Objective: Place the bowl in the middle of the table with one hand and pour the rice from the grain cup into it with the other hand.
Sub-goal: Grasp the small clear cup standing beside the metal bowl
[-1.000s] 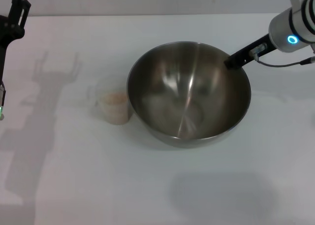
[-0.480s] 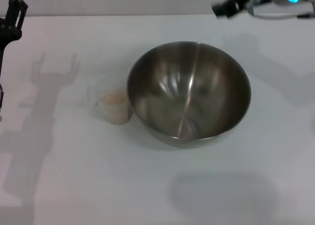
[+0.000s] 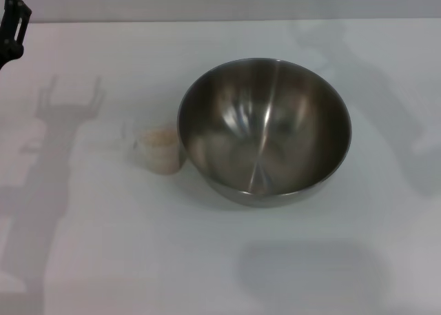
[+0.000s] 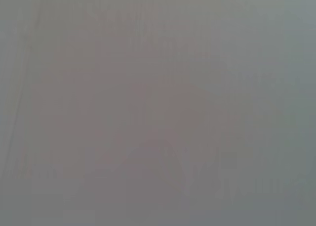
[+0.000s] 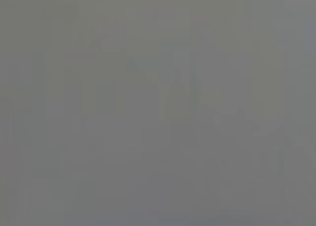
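The shiny steel bowl (image 3: 265,129) stands upright and empty near the middle of the white table (image 3: 138,260). The clear grain cup (image 3: 160,149) stands just left of the bowl, almost touching its side, with pale rice (image 3: 159,137) inside. Only a black part of my left gripper (image 3: 15,25) shows, at the far left corner of the head view, well away from the cup and holding nothing that I can see. My right gripper is out of view. Both wrist views show only flat grey.
The arms cast shadows on the tabletop left of the cup and at the far right. The table's back edge runs along the top of the head view.
My right arm has lifted off the bowl's far right rim and left the view at the top right. The left arm has barely moved. Bowl and cup have not moved.
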You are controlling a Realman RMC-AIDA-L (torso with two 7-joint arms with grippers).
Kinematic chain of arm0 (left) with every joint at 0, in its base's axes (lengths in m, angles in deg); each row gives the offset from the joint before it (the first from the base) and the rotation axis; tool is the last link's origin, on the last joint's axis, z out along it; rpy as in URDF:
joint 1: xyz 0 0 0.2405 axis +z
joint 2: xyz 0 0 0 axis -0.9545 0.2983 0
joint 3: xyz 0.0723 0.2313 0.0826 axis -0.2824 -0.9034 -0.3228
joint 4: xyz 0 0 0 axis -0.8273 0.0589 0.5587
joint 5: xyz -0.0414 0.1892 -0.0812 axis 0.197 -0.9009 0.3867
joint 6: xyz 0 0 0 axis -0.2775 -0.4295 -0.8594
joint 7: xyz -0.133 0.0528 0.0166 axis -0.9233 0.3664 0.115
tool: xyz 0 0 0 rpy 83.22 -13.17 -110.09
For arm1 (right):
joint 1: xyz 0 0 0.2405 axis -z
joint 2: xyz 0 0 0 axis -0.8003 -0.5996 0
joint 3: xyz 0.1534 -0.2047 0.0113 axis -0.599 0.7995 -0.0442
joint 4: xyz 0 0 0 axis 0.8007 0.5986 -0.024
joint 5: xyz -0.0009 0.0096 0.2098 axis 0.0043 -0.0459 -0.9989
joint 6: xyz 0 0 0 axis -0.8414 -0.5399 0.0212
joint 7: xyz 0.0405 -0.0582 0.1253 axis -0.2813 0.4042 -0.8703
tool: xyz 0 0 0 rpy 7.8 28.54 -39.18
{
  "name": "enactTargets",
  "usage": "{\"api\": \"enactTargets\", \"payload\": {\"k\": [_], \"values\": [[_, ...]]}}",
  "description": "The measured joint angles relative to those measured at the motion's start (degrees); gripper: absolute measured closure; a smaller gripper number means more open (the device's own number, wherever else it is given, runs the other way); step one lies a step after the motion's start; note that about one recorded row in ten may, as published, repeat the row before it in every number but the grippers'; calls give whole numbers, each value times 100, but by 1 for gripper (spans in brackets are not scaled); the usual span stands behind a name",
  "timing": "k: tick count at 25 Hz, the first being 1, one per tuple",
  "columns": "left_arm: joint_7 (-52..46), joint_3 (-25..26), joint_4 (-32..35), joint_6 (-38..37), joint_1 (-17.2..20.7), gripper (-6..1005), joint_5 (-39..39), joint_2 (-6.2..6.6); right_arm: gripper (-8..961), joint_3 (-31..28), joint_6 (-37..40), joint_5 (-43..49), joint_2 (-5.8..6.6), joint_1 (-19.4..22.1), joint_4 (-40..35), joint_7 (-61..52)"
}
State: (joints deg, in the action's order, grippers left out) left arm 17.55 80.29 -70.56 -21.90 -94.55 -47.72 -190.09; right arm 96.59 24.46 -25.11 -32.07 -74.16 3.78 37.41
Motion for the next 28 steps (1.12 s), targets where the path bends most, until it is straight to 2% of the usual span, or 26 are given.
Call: {"api": "enactTargets", "payload": {"k": [1, 2, 5, 7, 12, 13, 14, 15, 17, 21, 24, 28], "values": [[0, -4, -1, 0, 14, 182, -1, 1, 488, 247, 1248, -6, 0, 168, 391, -3], [0, -7, -3, 0, 24, 182, -3, 1, 488, 247, 1248, -6, 0, 168, 391, -3], [0, -21, -9, 0, 52, 182, -4, -4, 488, 657, 3082, -14, 1, 313, 1181, -54], [0, -36, -9, 0, 62, 181, -6, -8, 488, 1004, 4837, -20, -2, 343, 2055, -155], [0, -93, -10, 0, 106, 182, -37, -16, 488, 1326, 7607, -41, -14, 209, 3820, -966], [0, -215, -25, -2, 172, 182, -40, -16, 488, 1257, 8409, -65, -7, 107, 4567, -1467], [0, -307, -44, -10, 233, 182, -43, -17, 488, 1195, 8679, -110, 4, 39, 4943, -1708], [0, -307, -44, -10, 233, 182, -43, -17, 488, 1195, 8679, -110, 4, 39, 4943, -1708], [1, -559, -79, -69, 362, 182, -45, -16, 488, 1074, 9031, -278, 20, -87, 5620, -2142], [18, -1099, -73, -124, 558, 183, -49, -14, 488, 737, 9198, -498, 28, -209, 6620, -2691], [72, -1529, -20, -105, 738, 182, -47, -9, 488, 571, 9213, -501, 30, -181, 6789, -2718], [101, -1796, 49, 80, 945, 181, -46, -7, 488, 415, 9249, -500, 42, -156, 6933, -2729]]}}
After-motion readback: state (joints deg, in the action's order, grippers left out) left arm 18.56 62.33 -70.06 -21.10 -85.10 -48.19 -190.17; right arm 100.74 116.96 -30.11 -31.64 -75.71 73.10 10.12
